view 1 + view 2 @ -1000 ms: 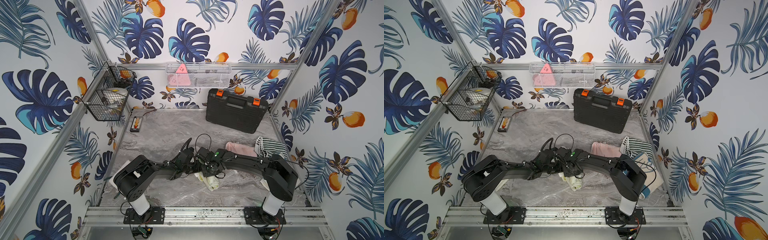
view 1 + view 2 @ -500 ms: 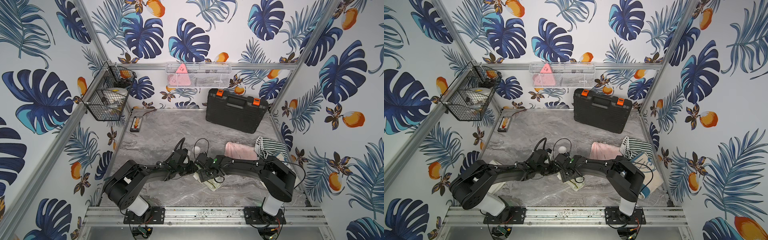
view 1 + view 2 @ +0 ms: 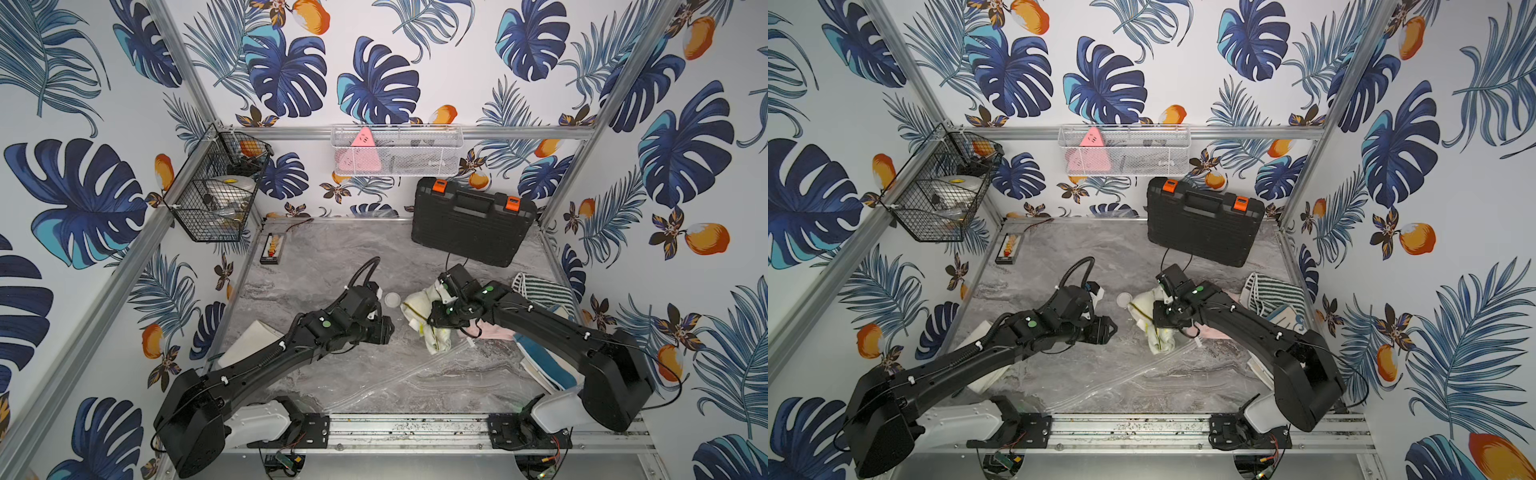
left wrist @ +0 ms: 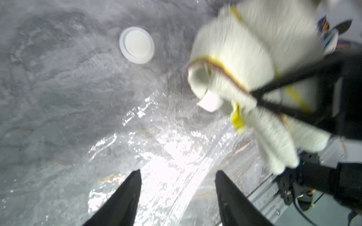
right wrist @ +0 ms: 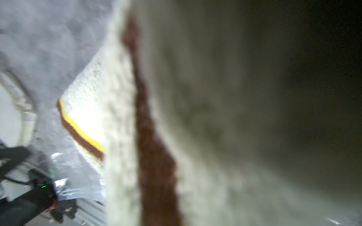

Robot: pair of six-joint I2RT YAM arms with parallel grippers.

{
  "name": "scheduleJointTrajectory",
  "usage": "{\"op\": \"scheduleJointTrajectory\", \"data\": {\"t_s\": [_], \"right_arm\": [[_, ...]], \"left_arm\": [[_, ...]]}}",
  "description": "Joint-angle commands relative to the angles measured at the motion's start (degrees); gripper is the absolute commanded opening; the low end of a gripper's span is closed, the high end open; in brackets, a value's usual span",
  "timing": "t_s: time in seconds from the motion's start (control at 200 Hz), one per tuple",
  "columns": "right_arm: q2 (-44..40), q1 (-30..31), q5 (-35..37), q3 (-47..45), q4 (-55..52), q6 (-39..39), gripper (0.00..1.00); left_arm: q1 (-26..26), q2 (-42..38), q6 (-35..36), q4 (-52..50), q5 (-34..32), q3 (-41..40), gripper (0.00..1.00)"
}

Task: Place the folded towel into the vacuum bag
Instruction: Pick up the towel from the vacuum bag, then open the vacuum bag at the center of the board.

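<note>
Zip strip (image 3: 409, 375) is lying flat nearest the rail, with the vacuum bag (image 3: 365, 370) sprawling limp on the table. The left gripper (image 4: 177, 172) is hovering over the plastic, jaws spread and empty. A second ago both grippers were bunched together; now they're pulling apart. Beyond it, the right gripper (image 4: 253, 95) is pinching the folded towel (image 3: 424, 307), which is dangling over the bag's edge beside the valve cap (image 3: 392, 299). Towel's looking not yet inside, and that mouth likely needs regrabbing.

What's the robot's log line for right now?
right fingers: shut on towel | left fingers: open, empty | vacuum bag: lying on table
</note>
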Motion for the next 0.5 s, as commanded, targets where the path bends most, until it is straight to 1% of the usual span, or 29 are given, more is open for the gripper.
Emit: {"op": "scheduleJointTrajectory", "data": {"t_s": [0.0,0.105,0.175,0.19,0.24,0.365,0.495], "right_arm": [[2.1,-2.4,-6.2,0.6,-5.1,-3.3,0.15],[5.2,-2.4,-7.7,0.4,-0.6,-1.9,0.15],[8.7,-2.4,-6.9,1.4,1.0,-1.5,0.15],[9.7,-3.8,-6.6,1.8,1.1,-1.6,0.15],[12.8,-4.2,-5.5,2.4,1.1,-1.9,0.15],[18.2,-5.5,-2.1,4.6,0.0,-3.5,0.14],[19.8,-7.0,0.2,4.1,-0.8,-5.1,0.14]], "left_arm": [[-5.8,0.4,1.2,-8.3,-6.0,0.2,0.75],[-14.2,2.7,-1.1,-11.1,-10.0,0.6,0.83],[-19.5,5.4,-2.3,-13.6,-13.0,1.2,0.87],[-20.3,6.0,-2.5,-13.9,-13.5,1.3,0.88],[-22.9,8.6,-2.9,-15.0,-14.9,1.7,0.89],[-26.3,15.2,-2.7,-18.0,-18.6,3.7,0.90],[-26.6,18.6,-1.1,-18.1,-21.2,4.1,0.90]]}}
